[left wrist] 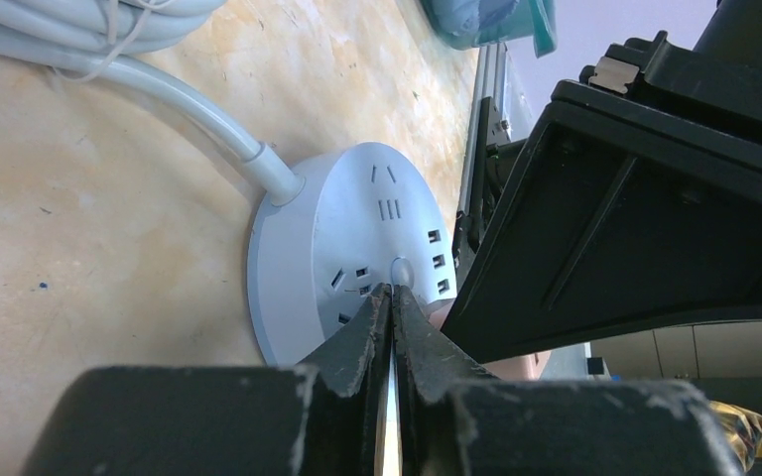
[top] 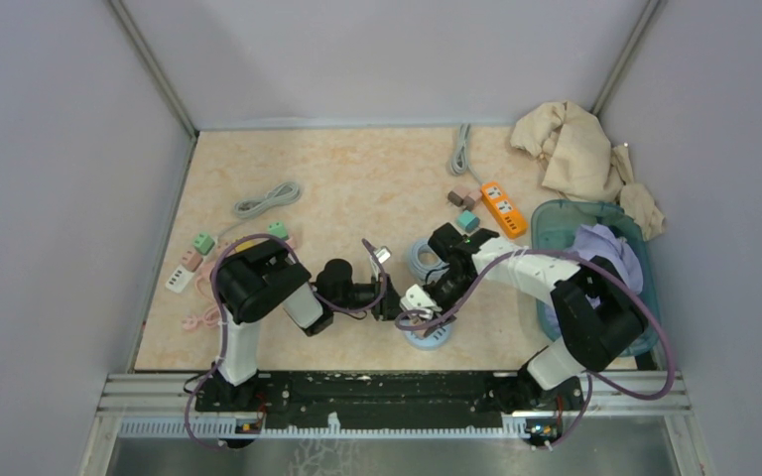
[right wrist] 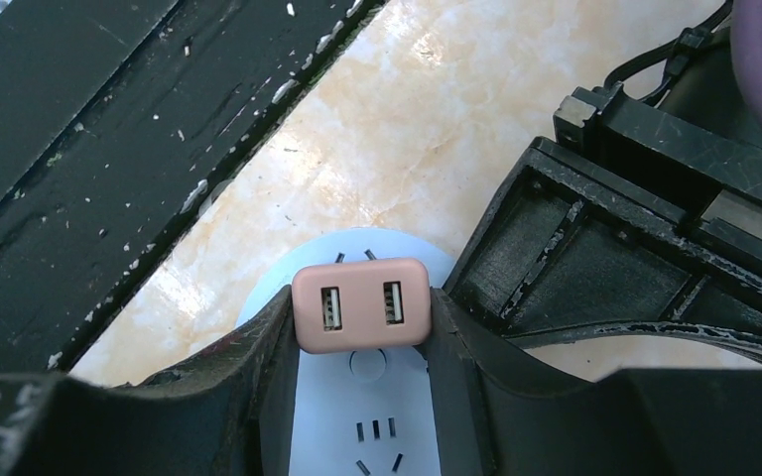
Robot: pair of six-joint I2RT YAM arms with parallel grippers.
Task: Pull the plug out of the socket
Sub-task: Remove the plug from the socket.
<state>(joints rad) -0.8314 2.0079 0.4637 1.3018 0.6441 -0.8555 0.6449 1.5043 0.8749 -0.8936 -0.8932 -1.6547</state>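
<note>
A round pale-blue socket (top: 427,336) (left wrist: 327,238) (right wrist: 367,407) lies on the table near the front edge, with its grey cord (left wrist: 198,114) leading away. A pink plug with two USB ports (right wrist: 361,305) (left wrist: 516,364) sits over the socket's face, and my right gripper (right wrist: 361,309) (top: 420,305) is shut on its two sides. Whether its pins are still in the socket is hidden. My left gripper (left wrist: 393,290) (top: 394,302) is shut on nothing, its tips resting on the socket's face beside the round button.
The socket's coiled cord (top: 425,260) lies just behind it. An orange power strip (top: 503,206) and small cubes (top: 464,208) sit at the back right, beside a teal basin (top: 556,213) and a beige cloth (top: 575,149). Small adapters (top: 190,260) and a grey cable (top: 268,198) are left.
</note>
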